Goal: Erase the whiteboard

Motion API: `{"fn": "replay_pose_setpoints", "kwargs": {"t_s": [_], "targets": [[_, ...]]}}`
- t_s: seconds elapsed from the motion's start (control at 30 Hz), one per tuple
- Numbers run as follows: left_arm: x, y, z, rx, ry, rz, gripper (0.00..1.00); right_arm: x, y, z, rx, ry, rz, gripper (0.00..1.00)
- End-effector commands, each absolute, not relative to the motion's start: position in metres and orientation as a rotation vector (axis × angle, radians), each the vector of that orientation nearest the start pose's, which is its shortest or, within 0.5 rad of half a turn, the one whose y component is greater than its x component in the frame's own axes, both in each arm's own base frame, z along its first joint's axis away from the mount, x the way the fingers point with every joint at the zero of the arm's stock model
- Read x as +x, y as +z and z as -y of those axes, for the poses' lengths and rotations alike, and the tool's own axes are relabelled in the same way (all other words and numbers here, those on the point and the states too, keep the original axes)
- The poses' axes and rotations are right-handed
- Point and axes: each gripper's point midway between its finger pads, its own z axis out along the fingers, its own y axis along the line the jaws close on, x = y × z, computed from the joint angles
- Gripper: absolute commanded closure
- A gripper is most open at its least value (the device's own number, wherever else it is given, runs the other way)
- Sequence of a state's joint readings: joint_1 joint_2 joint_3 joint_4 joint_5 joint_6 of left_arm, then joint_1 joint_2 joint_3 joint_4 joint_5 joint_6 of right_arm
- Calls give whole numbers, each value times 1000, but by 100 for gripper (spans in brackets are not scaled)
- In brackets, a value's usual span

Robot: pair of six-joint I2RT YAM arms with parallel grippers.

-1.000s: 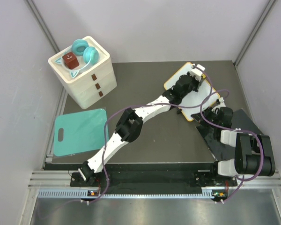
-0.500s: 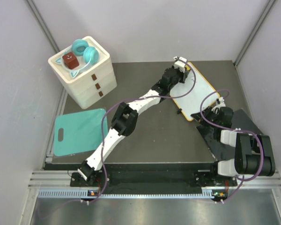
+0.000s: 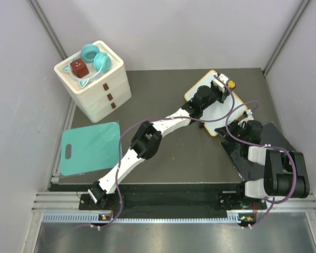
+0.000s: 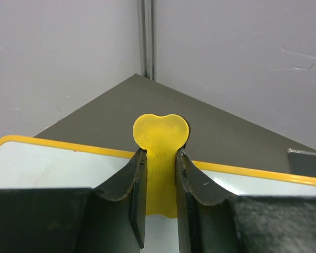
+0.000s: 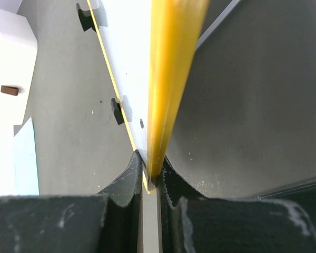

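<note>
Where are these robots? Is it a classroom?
Probably a robot test booth: bare grey walls box in one small table, two arms are bolted to its edge, with props like the whiteboard.

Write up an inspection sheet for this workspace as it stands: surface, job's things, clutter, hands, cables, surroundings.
Surface: dark grey table mat, no spills seen.
Job's things: whiteboard at the far right, one edge lifted; yellow heart-shaped eraser over it.
Clutter: teal cutting board near left; white drawer box far left carrying teal headphones and a brown cube; dark slab under the right arm.
Hands: left hand shut on the eraser; right hand shut on the whiteboard's yellow frame.
Cables: purple cables loop off both arms.
Surroundings: pale grey walls; nothing else seen.
</note>
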State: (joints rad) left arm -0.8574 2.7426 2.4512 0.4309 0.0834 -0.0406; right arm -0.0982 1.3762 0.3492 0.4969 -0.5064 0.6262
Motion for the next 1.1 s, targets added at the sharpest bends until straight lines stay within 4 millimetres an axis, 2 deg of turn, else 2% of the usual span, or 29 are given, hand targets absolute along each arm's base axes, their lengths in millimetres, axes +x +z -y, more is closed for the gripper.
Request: {"fn": "replay_pose_setpoints", "kwargs": {"t_s": [0.0,0.2,0.27,0.4,0.47,0.6,0.73,0.87,0.97,1.07], "targets": [[488,171,596,649,-726,-1381,100,296,27,-92,389,871,-2262,100],[550,150,540,448,-603,-1483,100,295,27,-92,390,871,-2263,100],[564,145,525,404,-597,-1504,100,295,27,-92,389,873,-2264,100],[579,143,512,357,-621,-1495,100,295,27,-93,389,874,-2264,100],[581,150,513,352,-670,-1466,100,295,26,-92,389,872,-2266,100],[570,159,527,399,-749,-1415,100,295,26,-93,387,873,-2267,100],[549,167,548,477,-823,-1366,100,295,26,-92,390,872,-2267,100],[531,187,563,509,-862,-1304,100,295,26,-93,385,872,-2266,100],[525,201,568,500,-849,-1265,100,295,27,-93,381,872,-2265,100],[524,205,569,494,-846,-1258,100,295,26,-93,384,873,-2267,100]]}}
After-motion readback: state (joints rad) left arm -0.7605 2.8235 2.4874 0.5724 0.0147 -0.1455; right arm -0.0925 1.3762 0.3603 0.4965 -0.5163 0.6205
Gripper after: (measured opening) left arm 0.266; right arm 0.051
